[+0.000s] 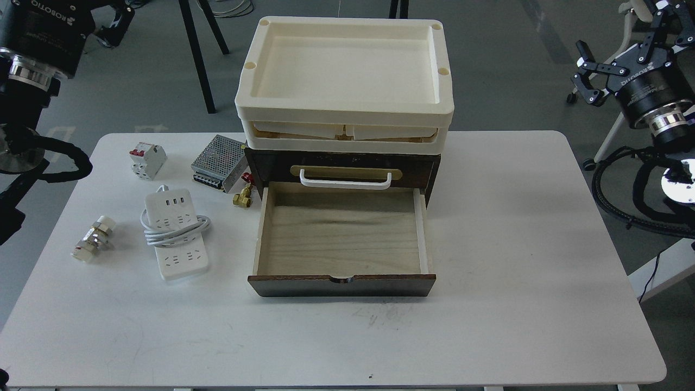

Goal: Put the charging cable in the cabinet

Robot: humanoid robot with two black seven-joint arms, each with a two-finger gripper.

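The charging cable (175,234), a white power strip with its cord wound round the middle, lies flat on the white table (516,244), left of the cabinet (342,163). The dark brown cabinet has its lower drawer (341,239) pulled out toward me, with the pale wood inside bare. Its upper drawer, with the white handle (345,180), is shut. My left gripper (115,23) is a dark shape raised at the top left, far from the strip. Off the table's right side, my right gripper (587,75) hangs open and holds nothing.
Two cream plastic trays (345,65) are stacked on the cabinet. Left of it lie a mesh-cased power supply (220,162), a white-and-red circuit breaker (146,159), a small brass valve (242,197) and a metal pipe fitting (92,239). Black stand legs (196,54) rise behind the table.
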